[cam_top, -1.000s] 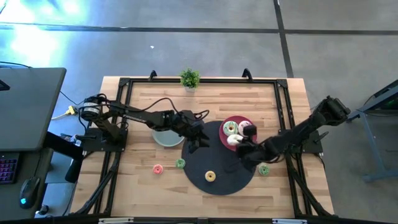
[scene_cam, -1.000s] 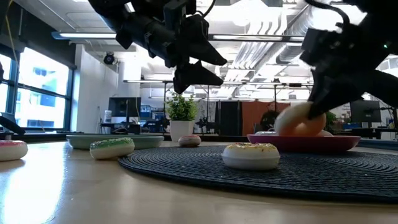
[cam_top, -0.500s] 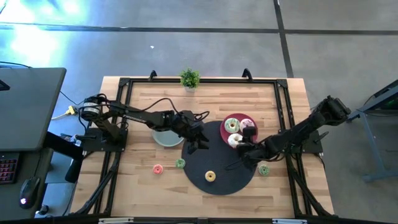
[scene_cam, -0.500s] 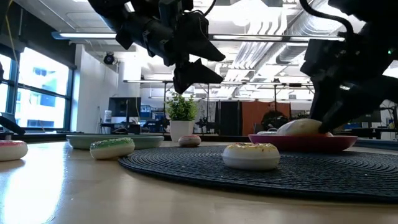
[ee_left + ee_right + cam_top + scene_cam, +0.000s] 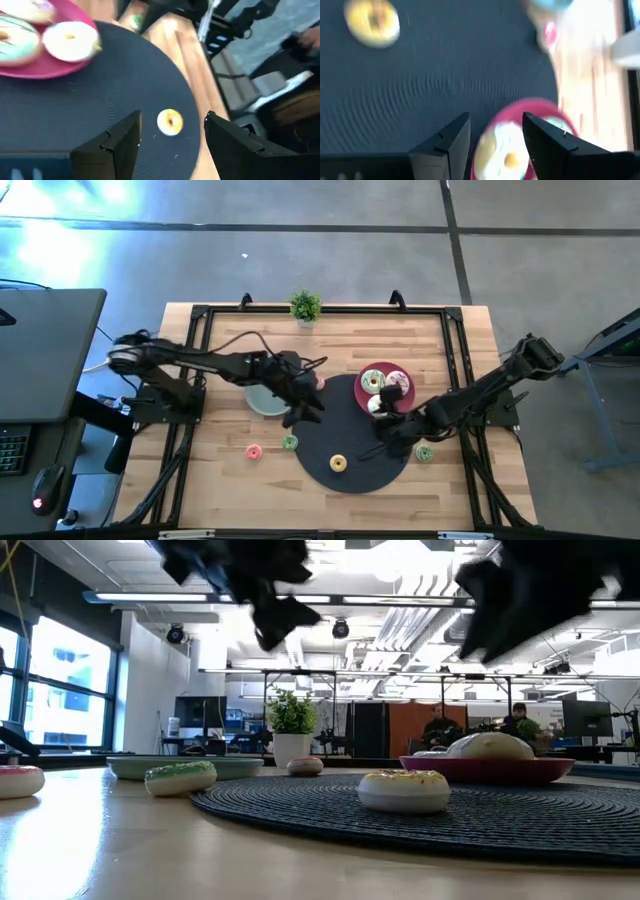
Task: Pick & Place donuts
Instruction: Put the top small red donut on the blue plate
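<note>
A red plate (image 5: 386, 370) at the black mat's far right holds three donuts: a green-frosted one (image 5: 373, 381), a pink one (image 5: 397, 380) and a cream one (image 5: 378, 404) at its near edge. My right gripper (image 5: 495, 135) hangs open above the cream donut (image 5: 504, 152), touching nothing. A yellow donut (image 5: 338, 464) lies on the mat (image 5: 350, 435). My left gripper (image 5: 303, 412) hovers open over the mat's left edge, and the yellow donut (image 5: 170, 121) shows beyond its fingers. Green (image 5: 290, 442) and pink (image 5: 253, 451) donuts lie on the wood left of the mat. Another green one (image 5: 424, 452) lies right of it.
A grey-green plate (image 5: 262, 402) sits under the left arm, with a small pink donut (image 5: 305, 766) beyond it. A potted plant (image 5: 305, 307) stands at the far edge. A black frame rail (image 5: 320, 310) runs around the tabletop.
My right gripper has opened and let go of the cream donut, which now rests on the red plate's near edge. It has then risen and drawn back a little toward the near edge. My left gripper has risen and shifted slightly toward the table's left.
</note>
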Action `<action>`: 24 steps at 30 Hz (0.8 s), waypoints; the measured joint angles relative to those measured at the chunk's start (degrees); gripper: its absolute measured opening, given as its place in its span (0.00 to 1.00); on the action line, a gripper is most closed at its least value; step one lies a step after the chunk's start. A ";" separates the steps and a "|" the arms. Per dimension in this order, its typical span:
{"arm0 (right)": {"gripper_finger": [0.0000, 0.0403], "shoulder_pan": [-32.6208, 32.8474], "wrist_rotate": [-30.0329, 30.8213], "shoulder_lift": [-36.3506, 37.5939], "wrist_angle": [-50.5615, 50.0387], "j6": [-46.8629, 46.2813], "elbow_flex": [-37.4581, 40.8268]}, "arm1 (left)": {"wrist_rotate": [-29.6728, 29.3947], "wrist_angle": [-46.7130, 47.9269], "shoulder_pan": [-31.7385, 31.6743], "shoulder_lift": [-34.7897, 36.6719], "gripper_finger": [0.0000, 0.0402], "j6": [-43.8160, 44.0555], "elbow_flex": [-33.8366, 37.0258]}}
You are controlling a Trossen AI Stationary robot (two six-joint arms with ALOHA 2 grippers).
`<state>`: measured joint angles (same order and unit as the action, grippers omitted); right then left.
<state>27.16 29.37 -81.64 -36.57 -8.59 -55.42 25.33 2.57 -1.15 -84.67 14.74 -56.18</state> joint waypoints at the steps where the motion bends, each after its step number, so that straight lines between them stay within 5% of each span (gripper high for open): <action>1: 0.42 -0.03 -0.61 0.02 2.08 -0.23 -0.49 | -1.79 2.17 0.02 1.86 0.52 -1.34 -0.02; 10: 0.42 -0.52 -15.88 -1.33 38.71 1.55 10.53 | -22.93 24.88 0.02 17.17 0.52 -9.98 -0.09; 17: 0.42 -0.95 -21.90 -10.79 64.60 1.07 17.92 | -26.17 26.74 0.02 18.13 0.52 -10.00 0.04; 24: 0.43 -0.92 -23.98 -20.97 66.36 2.56 13.88 | -26.40 26.54 0.02 17.40 0.52 -9.35 0.04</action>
<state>26.24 5.39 -102.61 29.78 -6.03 -41.53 -1.08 29.11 -1.13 -67.26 5.39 -56.14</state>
